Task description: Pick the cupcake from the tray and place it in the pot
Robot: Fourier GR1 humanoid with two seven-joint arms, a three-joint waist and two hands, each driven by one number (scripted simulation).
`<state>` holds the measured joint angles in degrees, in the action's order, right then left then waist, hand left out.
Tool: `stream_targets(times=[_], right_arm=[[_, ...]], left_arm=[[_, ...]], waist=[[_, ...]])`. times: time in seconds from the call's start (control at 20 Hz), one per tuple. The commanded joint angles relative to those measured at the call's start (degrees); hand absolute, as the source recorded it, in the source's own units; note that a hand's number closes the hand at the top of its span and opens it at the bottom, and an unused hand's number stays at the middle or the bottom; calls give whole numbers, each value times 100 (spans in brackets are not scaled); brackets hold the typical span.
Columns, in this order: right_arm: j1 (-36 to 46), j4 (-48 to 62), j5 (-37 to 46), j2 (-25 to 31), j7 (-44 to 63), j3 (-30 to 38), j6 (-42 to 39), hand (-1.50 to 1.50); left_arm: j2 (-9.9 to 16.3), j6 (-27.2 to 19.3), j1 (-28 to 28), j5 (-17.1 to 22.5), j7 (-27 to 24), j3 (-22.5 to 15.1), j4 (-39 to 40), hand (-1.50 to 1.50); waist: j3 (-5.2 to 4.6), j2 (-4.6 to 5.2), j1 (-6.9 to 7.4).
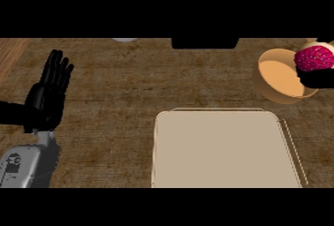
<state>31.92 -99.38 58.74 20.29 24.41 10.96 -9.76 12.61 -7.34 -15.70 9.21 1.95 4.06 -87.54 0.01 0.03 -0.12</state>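
At the far left, the left robot hand (51, 86) rests open, fingers straight and pointing up the view, holding nothing. To its right across bare worktop (124, 110) lies the beige tray (222, 150), with nothing on it.

Further right, at the view's edge, the right robot hand (317, 78) shows only as a black patch wrapped round the base of the cupcake (314, 57), so it appears closed on it. The cupcake's pink top sits just above that robot hand and over the right rim of the tan pot (280, 75), whose opening lies directly to the robot hand's left.

The cupcake is likely light and soft, its topping easily crushed. Holding it low round the base, as here, seems the safest place.
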Motion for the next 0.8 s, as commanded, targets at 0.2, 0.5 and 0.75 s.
stream_targets(times=[0.2, 0.5, 0.75], right_arm=[[-106, 1981, -668, 729, -1742, 1029, 952, 150], [346, 3358, -785, 1183, -2557, 1120, 1246, 150], [1040, 4991, -658, 1428, -2904, 1171, 1620, 150]], left_arm=[[30, 61, 200, -1, 129, 43, -419, 0], [-47, 250, 25, -23, -277, 151, 257, 0], [-329, -129, -192, -286, -34, -102, 80, 0]], waist=[[5, 18, 92], [0, 15, 52], [3, 30, 96]])
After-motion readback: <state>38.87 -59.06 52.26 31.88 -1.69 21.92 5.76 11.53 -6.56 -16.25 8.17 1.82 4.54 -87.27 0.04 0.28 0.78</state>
